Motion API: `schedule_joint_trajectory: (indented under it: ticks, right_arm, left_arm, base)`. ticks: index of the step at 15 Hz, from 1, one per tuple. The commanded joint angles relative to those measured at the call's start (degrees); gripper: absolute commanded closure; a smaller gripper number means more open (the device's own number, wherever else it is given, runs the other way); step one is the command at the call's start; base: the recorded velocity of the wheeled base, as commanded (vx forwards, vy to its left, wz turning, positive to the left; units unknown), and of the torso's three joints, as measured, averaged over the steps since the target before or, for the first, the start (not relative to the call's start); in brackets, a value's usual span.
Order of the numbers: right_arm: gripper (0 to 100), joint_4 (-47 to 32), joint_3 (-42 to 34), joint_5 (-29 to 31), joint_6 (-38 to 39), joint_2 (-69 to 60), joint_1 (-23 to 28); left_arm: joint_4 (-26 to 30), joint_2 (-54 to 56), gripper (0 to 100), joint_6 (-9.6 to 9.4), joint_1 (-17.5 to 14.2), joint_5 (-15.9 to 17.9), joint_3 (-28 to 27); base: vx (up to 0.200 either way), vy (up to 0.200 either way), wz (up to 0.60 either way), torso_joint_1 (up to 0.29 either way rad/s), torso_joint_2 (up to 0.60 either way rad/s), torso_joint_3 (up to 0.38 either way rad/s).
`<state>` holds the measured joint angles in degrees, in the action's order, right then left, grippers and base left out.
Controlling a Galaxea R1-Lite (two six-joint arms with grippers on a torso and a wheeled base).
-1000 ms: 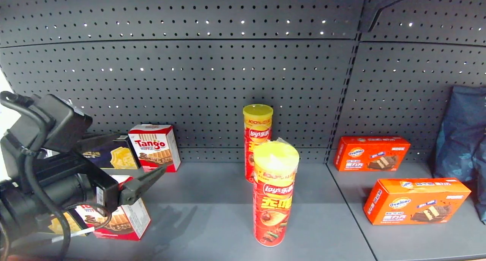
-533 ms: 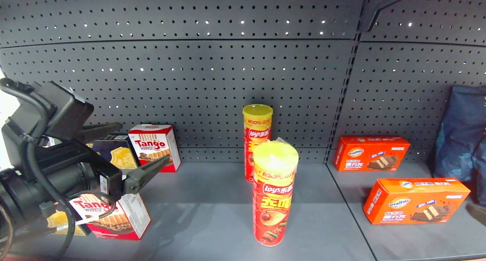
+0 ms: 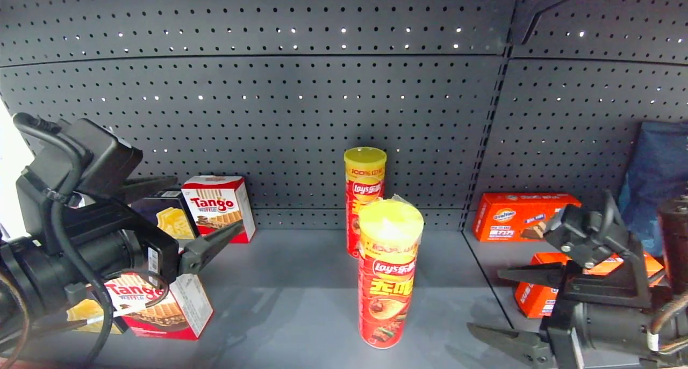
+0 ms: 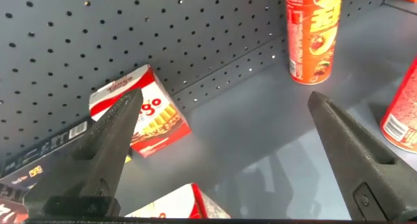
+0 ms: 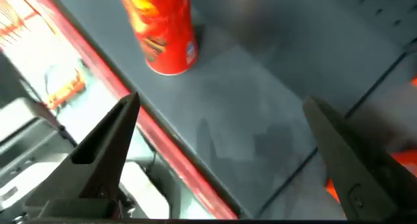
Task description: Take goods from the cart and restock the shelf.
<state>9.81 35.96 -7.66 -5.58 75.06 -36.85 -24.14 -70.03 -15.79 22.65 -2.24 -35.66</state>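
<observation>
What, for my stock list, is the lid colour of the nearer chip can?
Yellow. The nearer chip can has its lid clearest in the head view.

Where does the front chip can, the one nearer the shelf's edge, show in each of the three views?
Head view: the front chip can stands upright mid-picture on the shelf.
Left wrist view: cut by the picture's edge, past the left gripper.
Right wrist view: beyond the right gripper, near the shelf's front edge.
Shared landmark: the rear chip can, just behind it by the pegboard.
</observation>
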Motion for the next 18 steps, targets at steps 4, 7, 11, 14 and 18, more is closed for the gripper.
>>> schedule_joint_trajectory:
  ticks: [4,7,11,14,18]
  right_arm:
    - [0,0.38,5.43,2.29,1.89,10.72,-0.59]
    - [0,1.79,7.46,2.38,1.98,14.59,-0.59]
    - [0,1.88,8.07,4.40,1.89,15.38,-0.68]
    - [0,1.96,8.51,4.58,1.89,16.79,-0.68]
    - [0,2.05,10.36,4.58,1.89,19.42,-0.85]
  left_arm:
    - [0.14,-0.10,0,-0.03,-0.59,-0.04,-0.29]
    - [0.23,-0.10,0,-0.03,-0.59,-0.04,-0.38]
    - [0.23,-0.19,0,-0.03,-0.59,-0.04,-0.64]
    - [0.32,-0.45,0,-0.03,-0.59,-0.04,-1.26]
    - [0.32,-0.37,0,-0.03,-0.59,0.05,-1.26]
  base:
    - [0.000,0.000,0.00,0.000,0.00,0.000]
    - [0.000,0.000,0.00,0.000,0.00,0.000]
    - [0.000,0.000,0.00,0.000,0.00,0.000]
    - [0.000,0.000,0.00,0.000,0.00,0.000]
    - [0.000,0.000,0.00,0.000,0.00,0.000]
